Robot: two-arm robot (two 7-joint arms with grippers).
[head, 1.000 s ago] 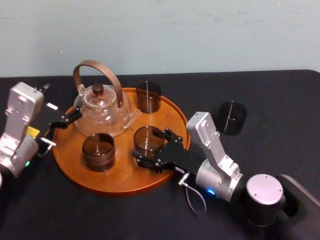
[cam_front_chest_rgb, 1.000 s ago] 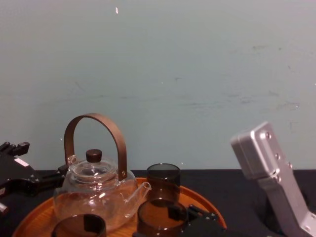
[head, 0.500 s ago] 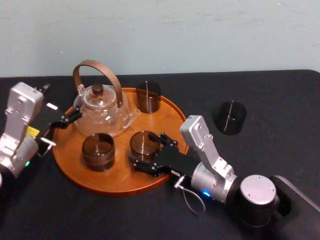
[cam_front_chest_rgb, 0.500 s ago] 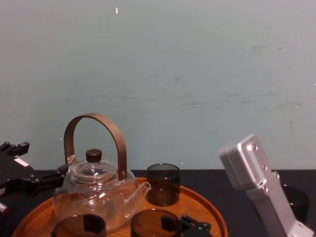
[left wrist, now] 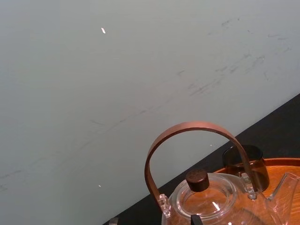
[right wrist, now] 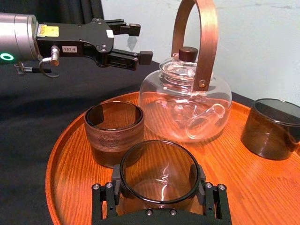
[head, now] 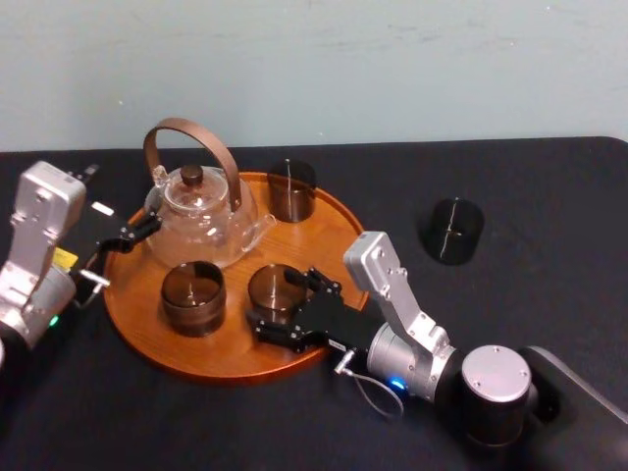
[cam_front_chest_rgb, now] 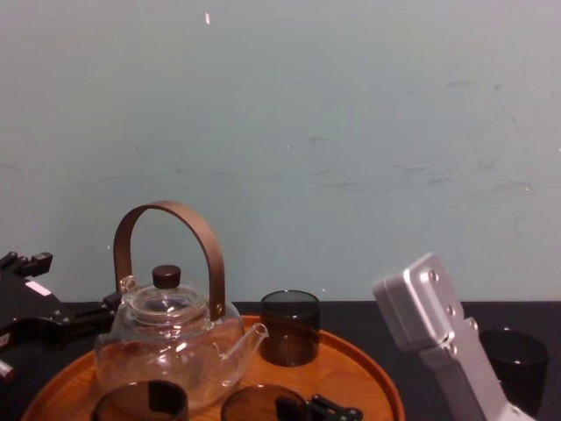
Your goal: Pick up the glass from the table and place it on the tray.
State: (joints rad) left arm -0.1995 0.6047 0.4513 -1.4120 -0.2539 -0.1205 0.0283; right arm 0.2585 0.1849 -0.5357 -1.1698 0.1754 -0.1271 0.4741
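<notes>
1. Keeping clear of the table (head: 549,196), work over the tray (head: 329,221), near its front edge.
2. Avoid the teapot (head: 201,211) and the cup (head: 192,294) just beside.
3. Lower the glass (right wrist: 157,171) upright until seated; contact cannot be confirmed.
4. On the right gripper (head: 287,304), jaws clamp the glass; release slowly, retreat straight.
5. At the tray's left edge, the left gripper (right wrist: 133,42) sits parked, jaws apart, empty.

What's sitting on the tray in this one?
A glass teapot, a rear glass, a front-left glass, and a third glass held in the right gripper. The gripper covers its base, so contact with the tray is unclear. Left gripper sits by the teapot.
</notes>
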